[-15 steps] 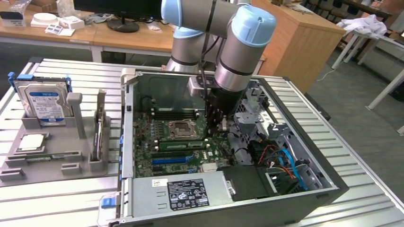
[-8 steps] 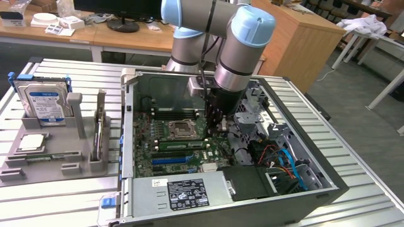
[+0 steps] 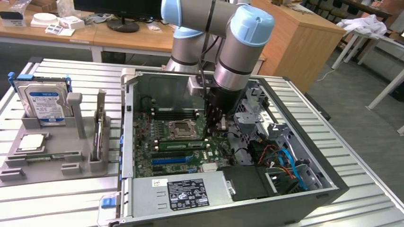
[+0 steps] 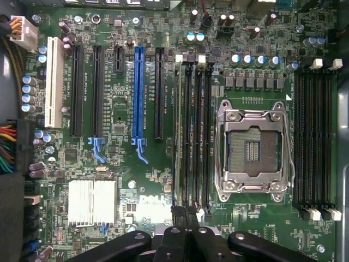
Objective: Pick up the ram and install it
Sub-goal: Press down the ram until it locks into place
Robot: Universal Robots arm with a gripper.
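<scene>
Closed, empty gripper [image 4: 185, 240] hovers over the motherboard [image 4: 163, 164]; the ram [image 4: 177, 125] sits seated in its slot.

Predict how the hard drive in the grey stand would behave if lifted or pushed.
The hard drive is probably stiff and heavy for its size, given its metal case. It stands on edge, so it may tip once out of the stand. The smooth case could be slippery.

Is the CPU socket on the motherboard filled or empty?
Empty: the CPU socket shows bare contacts inside its metal frame, with no processor or cooler on it.
</scene>
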